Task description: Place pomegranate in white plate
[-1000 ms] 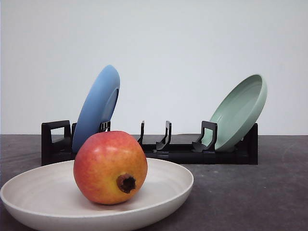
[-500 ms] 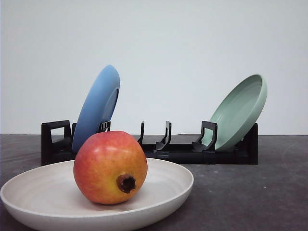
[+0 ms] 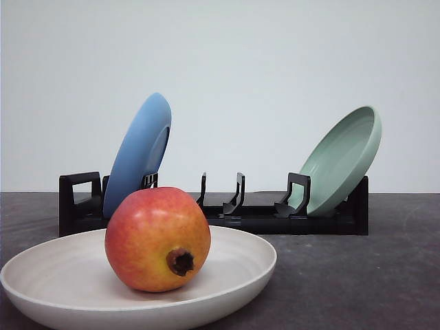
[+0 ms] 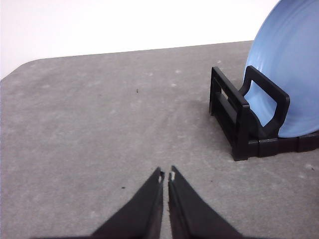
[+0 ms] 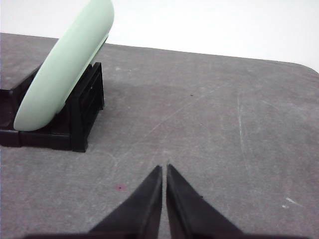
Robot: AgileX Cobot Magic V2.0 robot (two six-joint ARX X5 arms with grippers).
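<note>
The pomegranate, red fading to yellow-orange with a dark calyx nub facing the camera, rests inside the white plate at the front left of the table. My left gripper is shut with nothing in it, hovering over bare grey table beside the rack's end. My right gripper is likewise shut and empty, over bare table beside the opposite end of the rack.
A black dish rack stands behind the white plate. A blue plate leans in its left slots and a pale green plate leans at its right. In the wrist views the blue plate and the green plate sit close by.
</note>
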